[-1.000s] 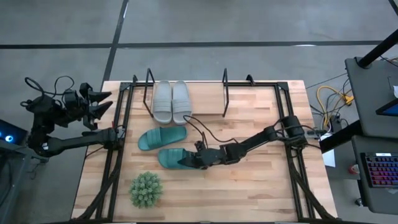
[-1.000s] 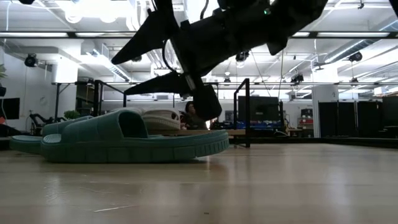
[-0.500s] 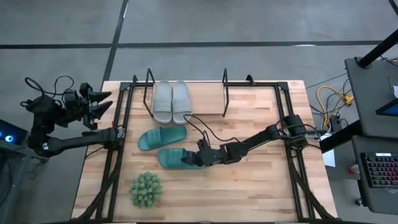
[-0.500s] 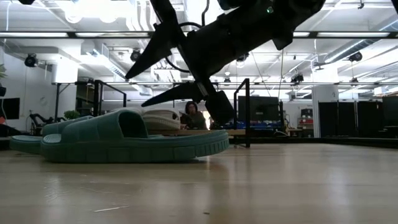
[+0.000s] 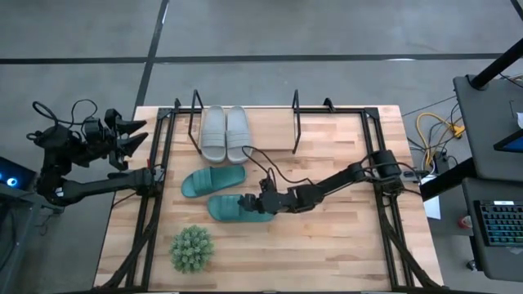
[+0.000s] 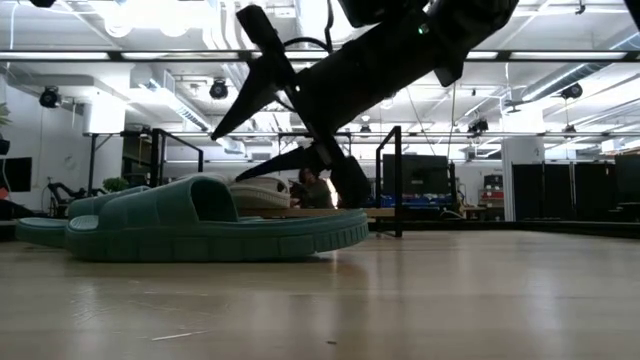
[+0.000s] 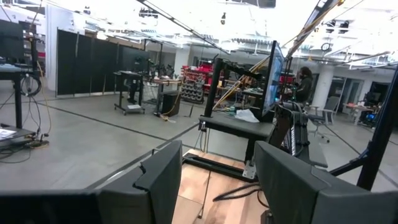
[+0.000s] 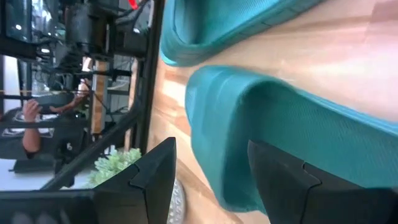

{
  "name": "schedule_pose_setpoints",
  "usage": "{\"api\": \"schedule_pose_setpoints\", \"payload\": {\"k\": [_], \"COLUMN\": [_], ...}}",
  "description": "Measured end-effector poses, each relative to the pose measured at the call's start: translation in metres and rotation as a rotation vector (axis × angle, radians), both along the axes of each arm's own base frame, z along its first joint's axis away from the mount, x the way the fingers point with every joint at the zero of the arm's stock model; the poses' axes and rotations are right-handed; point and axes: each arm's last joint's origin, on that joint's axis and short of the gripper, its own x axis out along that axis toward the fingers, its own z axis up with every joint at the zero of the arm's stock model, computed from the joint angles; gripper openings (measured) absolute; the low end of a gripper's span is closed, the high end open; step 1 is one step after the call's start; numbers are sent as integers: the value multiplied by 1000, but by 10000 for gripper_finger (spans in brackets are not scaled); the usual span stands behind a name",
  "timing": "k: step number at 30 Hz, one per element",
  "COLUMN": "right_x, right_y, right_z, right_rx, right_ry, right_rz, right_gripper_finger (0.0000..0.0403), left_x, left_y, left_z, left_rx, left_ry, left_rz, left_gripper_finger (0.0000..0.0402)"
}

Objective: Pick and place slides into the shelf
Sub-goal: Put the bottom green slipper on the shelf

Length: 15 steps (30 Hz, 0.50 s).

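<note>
Right hand (image 5: 249,202) hovers tilted, fingers spread, over nearer teal slide (image 5: 231,207).

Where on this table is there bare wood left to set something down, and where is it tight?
Bare wood lies right of the two light grey rubber slides in the black wire-frame shelf, and along the table's front right. It is crowded at left centre: two teal-green rubber slides, the spiky green plant, and the open right gripper over the nearer slide.
</note>
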Motion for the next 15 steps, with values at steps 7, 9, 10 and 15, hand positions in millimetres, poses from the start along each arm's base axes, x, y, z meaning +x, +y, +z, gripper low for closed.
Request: {"api": "schedule_pose_setpoints", "payload": {"k": [7,9,10,15], "right_x": [12,20,24,33], "right_y": [4,5,5,1], "right_z": [-7,-9,-8,-9], "right_rx": [5,9,12,20], "right_ry": [-8,-9,-12,31], "right_rz": [16,56,75,109], "right_gripper_finger": [192,192,192,192], "left_x": [0,0,0,0], "left_y": [0,0,0,0], "left_z": [0,0,0,0], "left_rx": [0,0,-1,-1], "left_ry": [-1,-1,-1,-1], "left_rz": [3,4,5,6], "left_gripper_finger": [187,187,187,187]}}
